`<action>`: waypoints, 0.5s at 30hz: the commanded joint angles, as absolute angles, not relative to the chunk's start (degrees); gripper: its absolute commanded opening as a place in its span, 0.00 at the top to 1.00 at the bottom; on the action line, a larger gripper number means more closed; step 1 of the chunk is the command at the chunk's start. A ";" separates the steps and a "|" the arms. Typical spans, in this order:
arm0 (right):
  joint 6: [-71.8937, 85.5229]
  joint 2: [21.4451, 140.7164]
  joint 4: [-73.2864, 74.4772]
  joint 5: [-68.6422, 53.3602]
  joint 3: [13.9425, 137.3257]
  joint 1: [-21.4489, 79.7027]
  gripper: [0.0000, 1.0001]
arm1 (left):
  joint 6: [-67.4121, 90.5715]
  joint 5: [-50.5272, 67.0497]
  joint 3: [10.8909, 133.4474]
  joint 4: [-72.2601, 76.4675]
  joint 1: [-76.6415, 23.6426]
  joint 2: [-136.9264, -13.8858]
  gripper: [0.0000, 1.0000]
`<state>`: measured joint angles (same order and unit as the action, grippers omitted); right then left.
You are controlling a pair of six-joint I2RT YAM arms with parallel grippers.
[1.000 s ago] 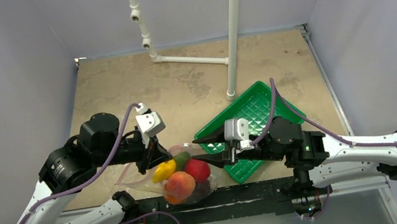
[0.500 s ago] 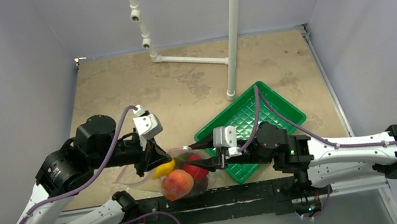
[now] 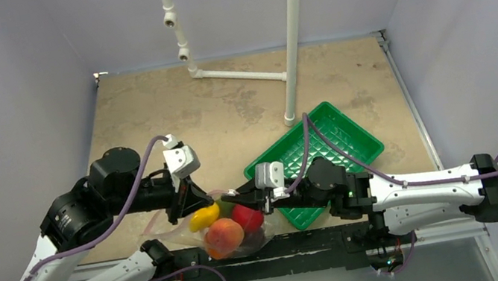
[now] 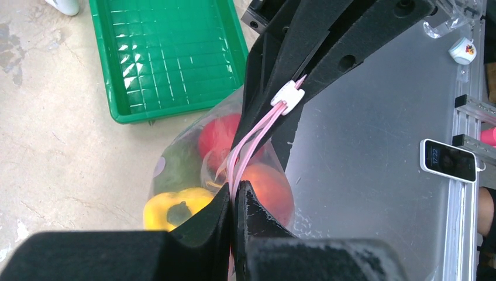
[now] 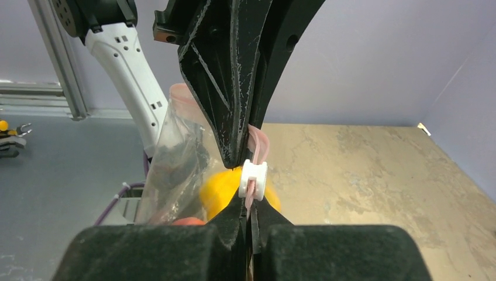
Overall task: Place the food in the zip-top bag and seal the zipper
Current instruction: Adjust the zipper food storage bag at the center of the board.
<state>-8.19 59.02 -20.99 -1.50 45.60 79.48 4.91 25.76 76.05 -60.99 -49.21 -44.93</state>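
The left claw [image 3: 190,199] is clenched on the zipper [image 4: 248,143] end. The right claw [image 3: 234,197] is clenched at the white slider [image 4: 288,95]. The strip axis runs 9-to-3 (top view), and the unsealed stretch lies toward 9 o'clock. The zip-top bag [image 5: 172,152], with the food [image 3: 224,233] inside, is below the strip.

1 bag [image 3: 167,229]; 1 grn tray [image 3: 352,141]; 1 pepper [image 3: 204,216]; 1 peach [image 3: 223,235]; 1 tomato [image 3: 247,217]; 2 arms [image 3: 84,212] [image 3: 420,189]

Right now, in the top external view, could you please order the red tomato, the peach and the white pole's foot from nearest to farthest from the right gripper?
From the right gripper, shut on the zipper:
1. red tomato, just on its near side.
2. peach, farther toward the near edge, to the left.
3. white pole's foot, on the far side, behind the green tray.
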 commanded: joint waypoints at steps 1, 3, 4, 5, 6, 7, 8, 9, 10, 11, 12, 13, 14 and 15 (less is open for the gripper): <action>-8.15 58.79 -24.71 -3.19 45.44 79.54 1.00 | 4.70 27.87 76.61 -57.79 -49.21 -43.69 1.00; -8.28 58.53 -25.29 -4.11 45.13 79.58 1.00 | 4.79 27.60 76.26 -57.58 -49.17 -43.52 1.00; -8.39 58.38 -25.77 -4.21 44.91 79.55 1.00 | 4.84 27.40 76.07 -57.47 -49.20 -43.43 1.00; -8.43 58.29 -26.25 -4.14 44.71 79.54 1.00 | 4.89 27.27 75.91 -57.28 -49.17 -43.42 1.00; -8.52 58.32 -26.55 -4.13 44.59 79.54 1.00 | 4.96 27.40 75.84 -57.03 -49.19 -43.42 1.00; -8.72 58.46 -26.91 -4.20 44.52 79.54 1.00 | 4.93 27.68 75.62 -56.78 -49.17 -43.46 1.00; -8.89 58.65 -27.17 -4.34 44.48 79.56 1.00 | 5.00 28.16 75.32 -56.48 -49.19 -43.50 0.96; -8.96 59.12 -27.38 -4.61 44.35 79.57 1.00 | 5.09 28.63 75.01 -56.03 -49.14 -43.55 0.91; -8.92 59.60 -27.54 -4.79 44.18 79.54 1.00 | 5.16 29.29 74.67 -55.75 -49.13 -43.59 0.86; -8.92 60.00 -27.63 -4.83 44.08 79.54 1.00 | 5.12 29.94 74.35 -55.28 -49.13 -43.59 0.80; -8.97 60.44 -27.75 -4.77 44.00 79.54 1.00 | 5.10 30.71 73.89 -54.80 -49.19 -43.67 0.74; -8.88 60.77 -27.84 -4.75 43.83 79.54 1.00 | 5.12 31.58 73.37 -54.18 -49.14 -43.68 0.70; -8.69 61.00 -28.02 -4.75 43.51 79.56 1.00 | 4.96 32.60 72.77 -53.44 -49.22 -43.62 0.67; -8.48 61.07 -28.41 -4.75 43.14 79.54 1.00 | 4.85 33.45 72.11 -52.66 -49.16 -43.48 0.64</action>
